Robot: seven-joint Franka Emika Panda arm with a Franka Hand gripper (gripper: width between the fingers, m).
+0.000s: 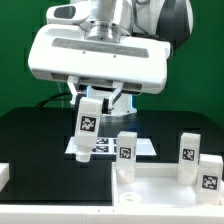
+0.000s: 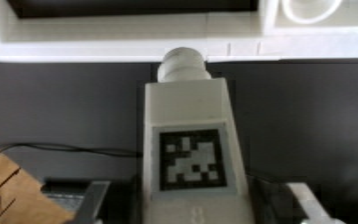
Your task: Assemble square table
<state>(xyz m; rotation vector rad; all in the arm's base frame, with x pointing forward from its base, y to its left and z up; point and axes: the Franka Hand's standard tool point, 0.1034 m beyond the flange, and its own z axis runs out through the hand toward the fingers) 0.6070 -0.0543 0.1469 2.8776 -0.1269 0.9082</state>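
The claw (image 1: 92,100) is gripping a short white plastic block leg with a black-and-white tag (image 1: 87,127), hanging above the black worktop (image 1: 30,135). Three more tagged white legs (image 1: 127,150) are standing at the exterior view's right, in corners of the white rimmed square top (image 1: 150,195).

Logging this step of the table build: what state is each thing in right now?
Gripper: closed on a leg, above the table.
Held leg: lifted, roughly upright, its tag facing the exterior view.
Square top: lying flat at the front, rim up.
Three other legs: standing upright in corners of the square top.
Marker board: flat on the table, behind the held leg.
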